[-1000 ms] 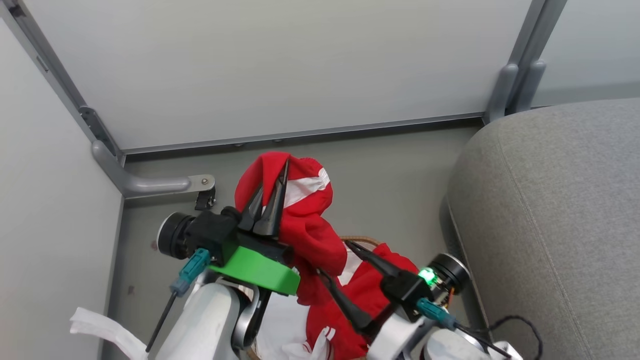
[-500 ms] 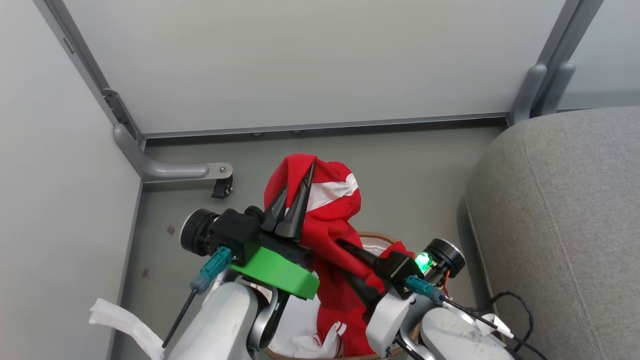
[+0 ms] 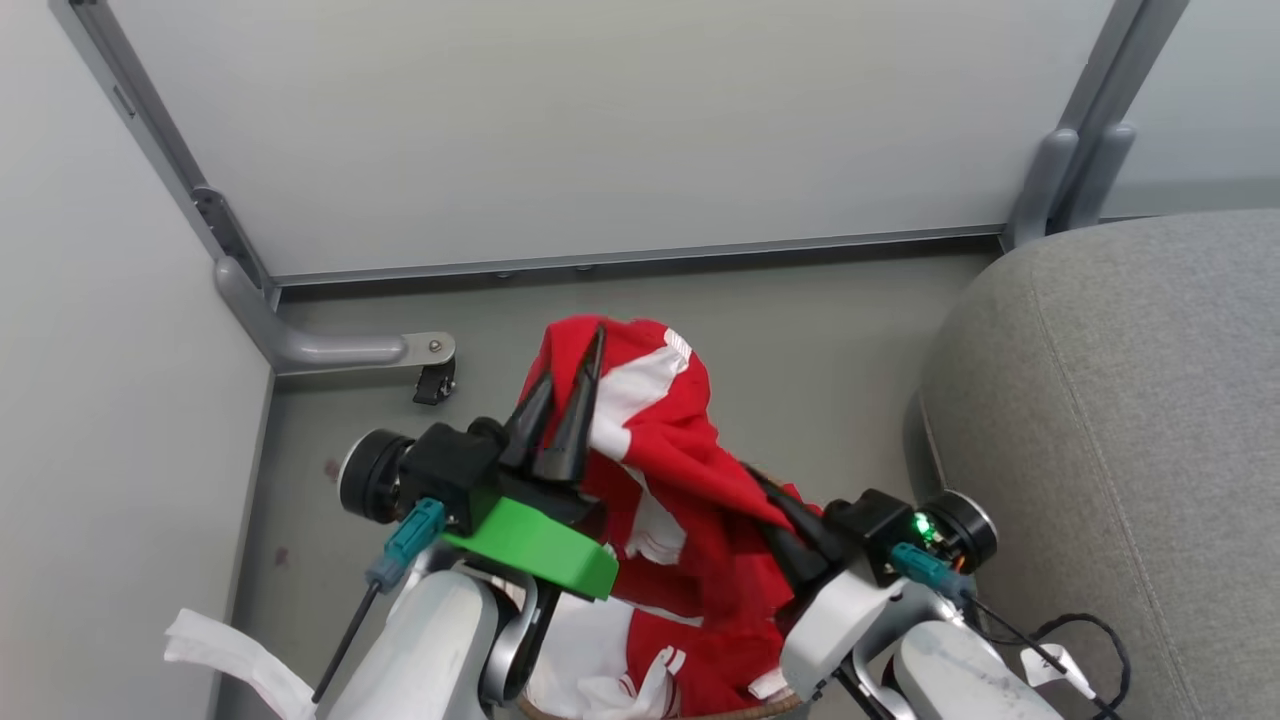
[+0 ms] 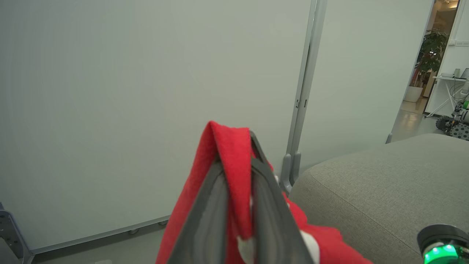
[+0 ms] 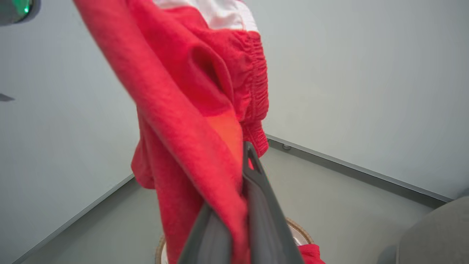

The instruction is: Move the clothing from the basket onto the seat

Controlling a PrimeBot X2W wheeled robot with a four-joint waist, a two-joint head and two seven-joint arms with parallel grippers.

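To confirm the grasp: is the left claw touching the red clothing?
Touching: in the left wrist view, the left claw pinches a fold of the clothing.

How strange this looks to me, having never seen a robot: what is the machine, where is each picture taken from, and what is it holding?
It is a wheeled robot with two arms. The head view looks down from its head; each wrist view looks forward from that arm's wrist. The left gripper and right gripper both pinch red-and-white clothing, lifted above the basket, which stands on the grey floor. More red fabric lies in the basket. The grey seat is on the robot's right.
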